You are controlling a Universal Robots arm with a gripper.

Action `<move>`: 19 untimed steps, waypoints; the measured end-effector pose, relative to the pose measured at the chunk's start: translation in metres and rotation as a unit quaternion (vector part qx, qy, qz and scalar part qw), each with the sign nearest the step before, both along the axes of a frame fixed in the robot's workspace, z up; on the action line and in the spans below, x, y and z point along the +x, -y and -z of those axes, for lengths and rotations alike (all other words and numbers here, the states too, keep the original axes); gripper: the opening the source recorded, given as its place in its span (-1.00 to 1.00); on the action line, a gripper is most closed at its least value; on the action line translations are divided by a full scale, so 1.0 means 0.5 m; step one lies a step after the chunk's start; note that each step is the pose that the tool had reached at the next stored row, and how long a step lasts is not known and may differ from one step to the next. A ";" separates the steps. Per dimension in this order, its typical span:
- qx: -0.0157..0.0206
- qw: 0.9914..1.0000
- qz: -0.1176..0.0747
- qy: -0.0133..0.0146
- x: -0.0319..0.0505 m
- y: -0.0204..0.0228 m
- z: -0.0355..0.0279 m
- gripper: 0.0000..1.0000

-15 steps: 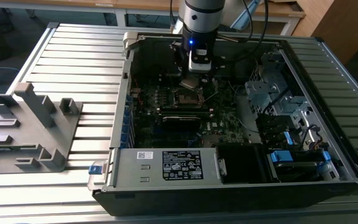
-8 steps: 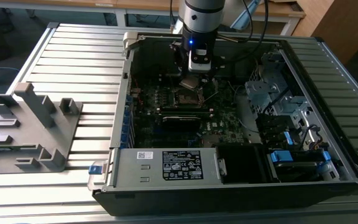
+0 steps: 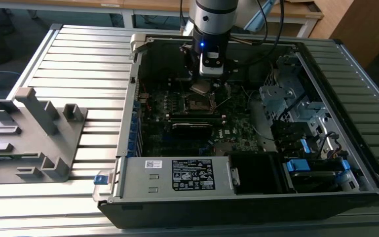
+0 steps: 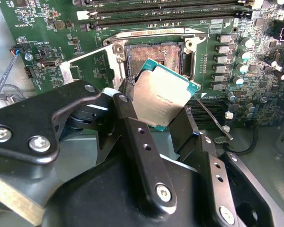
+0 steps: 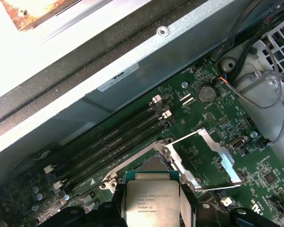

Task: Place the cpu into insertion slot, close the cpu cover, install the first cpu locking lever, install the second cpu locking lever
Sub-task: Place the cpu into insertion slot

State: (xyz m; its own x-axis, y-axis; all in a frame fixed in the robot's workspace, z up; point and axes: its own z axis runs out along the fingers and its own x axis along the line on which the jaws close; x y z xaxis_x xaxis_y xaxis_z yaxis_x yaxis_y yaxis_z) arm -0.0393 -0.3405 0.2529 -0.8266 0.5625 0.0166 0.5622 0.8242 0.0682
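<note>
Fingertips (image 4: pixel 127 111) of the gripper (image 4: pixel 156 116) are closed on two opposite edges of the cpu (image 4: pixel 163 97), its dull metal face turned toward the camera in both wrist views. In the exterior view the gripper (image 3: pixel 203 88) hangs in the upper middle of the frame, inside the open computer case (image 3: pixel 127 148), with the cpu (image 3: pixel 201 89) just above the insertion slot (image 3: pixel 198 103). The chip appears somewhat tilted against the board.

The cpu cover (image 5: pixel 226 156) is swung open beside the insertion slot (image 5: pixel 149 165), and its window shows bare green board. A thin wire rod (image 4: pixel 213 118), probably one locking lever, stands clear of the socket.

The chip is likely light, thin and stiff, with a smooth lid that could slip under a weak pinch. Its underside contacts and the socket's fine pins (image 4: pixel 154 56) should be fragile, so the edges are the right place to hold it, as it is held now.

The cpu's underside is hidden, and the chip and fingers cover the near half of the slot. Whether any corner already touches the socket cannot be told. Corner notches or alignment marks are too small to make out.
</note>
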 end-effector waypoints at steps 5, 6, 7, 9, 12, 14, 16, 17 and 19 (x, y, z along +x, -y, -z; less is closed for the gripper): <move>0.000 1.000 0.007 0.000 0.000 -0.0001 0.001 0.08; 0.000 1.000 0.015 0.000 0.000 -0.0001 0.002 0.08; 0.000 1.000 0.024 0.000 0.000 0.0000 0.003 0.08; 0.000 0.999 0.042 0.000 0.000 0.0000 0.004 0.08; 0.000 0.998 0.070 0.000 0.000 0.0000 0.006 0.08; 0.000 0.996 0.088 0.000 0.000 0.0000 0.007 0.08; 0.000 0.994 0.106 0.000 0.000 0.0000 0.009 0.08; 0.000 0.993 0.115 0.000 0.000 0.0000 0.009 0.08; 0.000 0.991 0.133 0.000 0.000 0.0000 0.011 0.08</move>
State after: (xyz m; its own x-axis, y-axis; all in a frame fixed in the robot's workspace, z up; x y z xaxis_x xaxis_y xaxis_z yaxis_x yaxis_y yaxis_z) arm -0.0393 -0.3404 0.2475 -0.6489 0.7607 0.0166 0.7597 0.6467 0.0683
